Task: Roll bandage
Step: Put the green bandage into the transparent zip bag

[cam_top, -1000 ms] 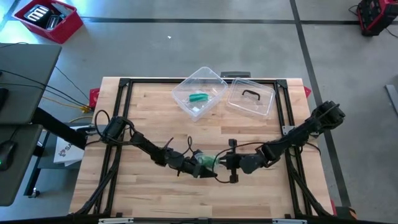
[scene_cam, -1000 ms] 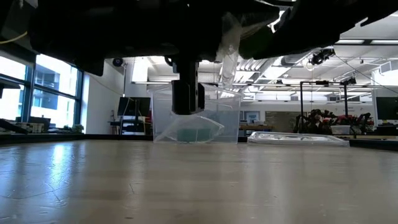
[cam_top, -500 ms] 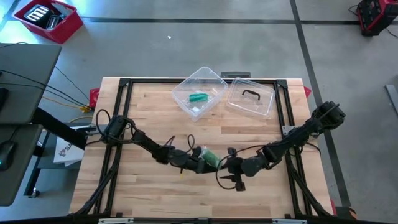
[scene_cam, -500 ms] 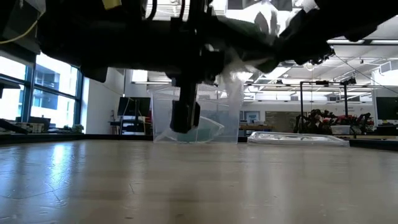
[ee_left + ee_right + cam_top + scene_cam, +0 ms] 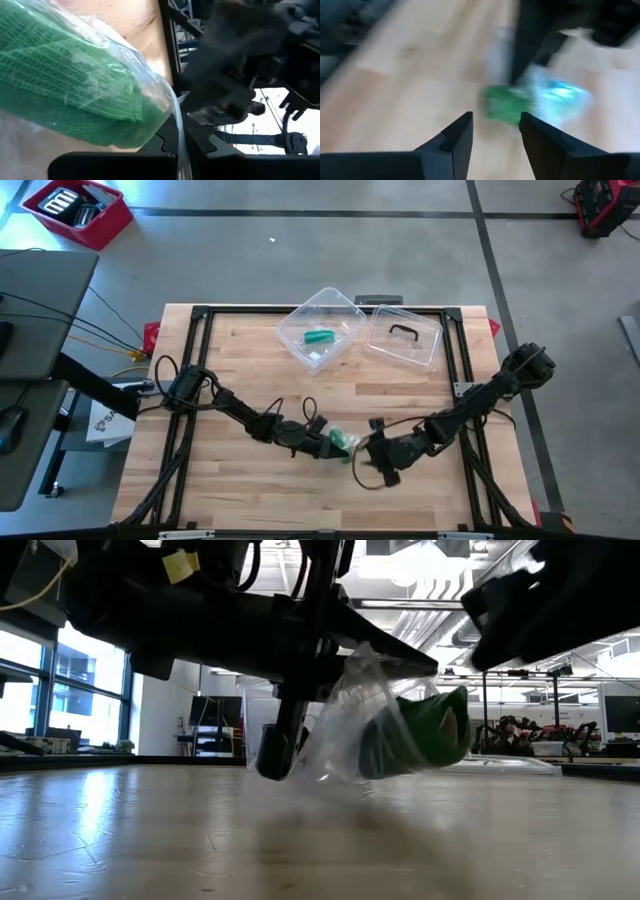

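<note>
A green bandage (image 5: pixel 75 85) sits inside a clear plastic bag (image 5: pixel 350 730). My left gripper (image 5: pixel 325 442) is shut on the bag near the table's middle, toward the near edge. In the low view the bag and the green bandage (image 5: pixel 415 735) hang just above the wood. My right gripper (image 5: pixel 362 463) stands open a little nearer and to the right of the bag, touching nothing. Its wrist view shows the green bandage (image 5: pixel 507 105) ahead of its spread fingers (image 5: pixel 462 132). My left gripper pinches a thin edge of the clear bag (image 5: pixel 179 131) between its two fingers. The bag with the bandage reaches out past the fingertips toward the table's right. It hangs tilted beside the fingers (image 5: pixel 278 745), clear of the table.
A clear plastic container (image 5: pixel 320 330) holding another green roll (image 5: pixel 319 337) stands at the table's far middle. Its lid (image 5: pixel 403 338) with a black handle lies to its right. Black frame rails (image 5: pixel 200 350) run along the table's sides.
My right gripper has opened, let go of the bag and drawn back toward the table's near edge. My left gripper has moved a little lower with the bag, which now hangs from it alone.
</note>
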Controlling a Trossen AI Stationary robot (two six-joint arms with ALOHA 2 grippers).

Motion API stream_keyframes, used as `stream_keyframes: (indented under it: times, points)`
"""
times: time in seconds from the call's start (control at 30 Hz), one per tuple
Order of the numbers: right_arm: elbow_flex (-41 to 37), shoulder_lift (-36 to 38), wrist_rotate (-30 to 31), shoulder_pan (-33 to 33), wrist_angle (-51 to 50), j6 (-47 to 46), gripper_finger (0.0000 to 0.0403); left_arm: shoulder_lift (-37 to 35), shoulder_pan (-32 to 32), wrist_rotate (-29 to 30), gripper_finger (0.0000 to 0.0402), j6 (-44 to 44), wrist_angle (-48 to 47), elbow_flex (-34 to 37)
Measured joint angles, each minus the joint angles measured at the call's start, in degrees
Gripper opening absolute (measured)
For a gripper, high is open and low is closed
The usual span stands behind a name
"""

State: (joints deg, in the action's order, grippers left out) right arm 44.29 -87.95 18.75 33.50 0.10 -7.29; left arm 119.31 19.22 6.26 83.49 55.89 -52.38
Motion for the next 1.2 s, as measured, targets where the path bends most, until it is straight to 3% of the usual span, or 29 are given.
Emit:
stream_keyframes:
  times: [0.47, 0.57, 0.67, 0.73, 0.87, 1.0, 1.2]
  points:
    - [-0.09, -10.72, 9.21, -4.62, 5.46, 2.9, 0.0128, 0.0, 0.6, -1.29, 0.0, -0.05, 0.79, 0.0]
    - [-0.09, -11.77, 9.15, -5.05, 7.32, 3.24, 0.0093, 0.0, 0.68, -1.62, 0.0, -0.03, 0.67, 0.0]
    - [-0.09, -11.88, 9.02, -5.19, 7.95, 3.41, 0.0025, 0.0, 0.68, -2.59, 0.0, -1.47, 1.22, 0.0]
    - [-0.09, -11.88, 9.0, -5.19, 8.02, 4.12, 0.0011, 0.0, 0.61, -3.27, 0.0, -3.66, 2.06, 0.0]
    - [-0.07, -8.35, 5.3, -5.19, 3.15, 2.0, 0.0002, -0.71, -0.04, -5.12, 0.0007, -10.16, 3.52, 0.0]
    - [0.03, 0.7, 0.04, -5.8, -6.45, -2.96, 0.0001, -3.06, -2.27, -10.38, 0.0043, -18.0, 4.41, -0.06]
    - [6.37, 12.51, -13.44, -10.82, -25.59, -13.79, 0.0, -9.88, -6.2, -18.21, 0.0093, -36.71, 1.23, -0.15]
